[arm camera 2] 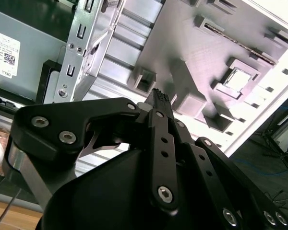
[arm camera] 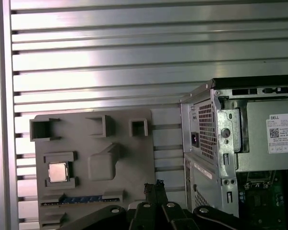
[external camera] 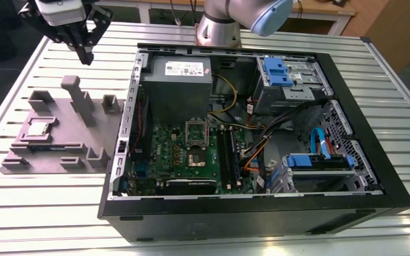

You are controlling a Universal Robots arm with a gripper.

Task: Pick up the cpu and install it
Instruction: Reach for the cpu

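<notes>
Gripper [external camera: 85, 53]: fingers pressed together, holding nothing, raised over the slatted counter [external camera: 41, 213] just beyond the grey fixture plate [external camera: 62, 144]. Cpu [external camera: 39, 128]: flat in a walled pocket of that plate, well apart from the gripper, outside the computer case [external camera: 262, 213]. Hazards, as judged: the upright posts [external camera: 77, 98] near the pocket could be struck on a low approach. The pocket walls leave little finger room, so a skewed pinch may tilt or drop the chip. A tilted placement risks damaging the motherboard socket [external camera: 196, 157].
</notes>
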